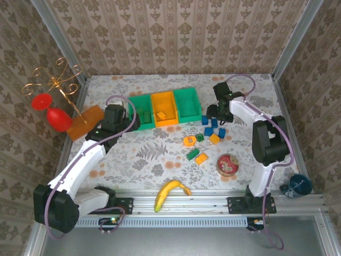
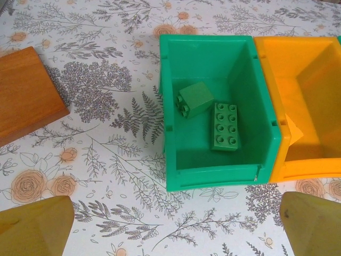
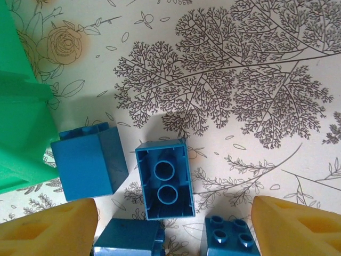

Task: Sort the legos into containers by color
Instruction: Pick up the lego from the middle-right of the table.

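- Top external view: I count two green plastic blocks [image 2: 224,125] in the left green plastic bin [image 2: 168,106], and one orange piece [image 1: 161,114] in the orange middle bin [image 1: 163,95].
- Blue plastic blocks [image 1: 212,127] and two stray green blocks [image 1: 193,154] lie unsorted on the table.
- Right gripper [image 3: 173,226] has its jaws apart, straddling an upturned blue block [image 3: 164,181]; left gripper [image 2: 173,226] gapes wide, holding nothing.
- Neighbouring blocks and the right green bin [image 3: 21,122] crowd my pick.

No text, label, brand, number or sign can be read in any view. The studs of the green lego [image 2: 225,126] lying in the left green bin [image 2: 205,38], and those of the blue lego [image 3: 229,237] on the surface [image 3: 240,80], show no legible lettering. The lid of the round tin [image 1: 228,165] carries a design too small to make out.
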Controlling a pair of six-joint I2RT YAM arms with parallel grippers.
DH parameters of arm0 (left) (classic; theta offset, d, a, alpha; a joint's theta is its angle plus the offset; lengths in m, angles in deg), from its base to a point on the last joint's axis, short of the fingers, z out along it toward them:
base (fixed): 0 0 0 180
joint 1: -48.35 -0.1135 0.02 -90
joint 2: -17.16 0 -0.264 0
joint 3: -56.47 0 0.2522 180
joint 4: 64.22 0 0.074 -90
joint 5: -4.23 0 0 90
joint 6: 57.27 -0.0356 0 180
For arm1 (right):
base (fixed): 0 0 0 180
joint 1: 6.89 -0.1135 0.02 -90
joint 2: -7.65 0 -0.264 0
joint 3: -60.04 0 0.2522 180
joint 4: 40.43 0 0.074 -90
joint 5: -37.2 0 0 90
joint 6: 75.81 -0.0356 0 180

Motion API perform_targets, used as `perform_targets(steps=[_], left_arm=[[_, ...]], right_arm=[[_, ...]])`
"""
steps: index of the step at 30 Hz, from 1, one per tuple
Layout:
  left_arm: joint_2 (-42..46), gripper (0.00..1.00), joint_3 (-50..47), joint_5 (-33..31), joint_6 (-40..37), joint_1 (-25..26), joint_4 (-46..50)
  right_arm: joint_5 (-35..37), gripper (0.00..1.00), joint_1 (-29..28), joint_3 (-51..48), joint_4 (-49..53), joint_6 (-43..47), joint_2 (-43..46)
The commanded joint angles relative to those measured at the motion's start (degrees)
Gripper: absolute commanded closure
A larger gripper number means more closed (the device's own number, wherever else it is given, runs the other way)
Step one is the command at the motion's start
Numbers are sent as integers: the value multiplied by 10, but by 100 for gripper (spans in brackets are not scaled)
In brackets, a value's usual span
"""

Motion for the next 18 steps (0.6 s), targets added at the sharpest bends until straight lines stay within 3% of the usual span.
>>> perform_targets(steps=[1, 18], left_arm=[[-4, 0, -3, 7, 10, -4, -7], [-18, 0, -8, 15, 13, -6, -13]], right_arm=[[-14, 24, 3, 23, 25, 13, -17], [-11, 32, 6, 30, 29, 12, -58]])
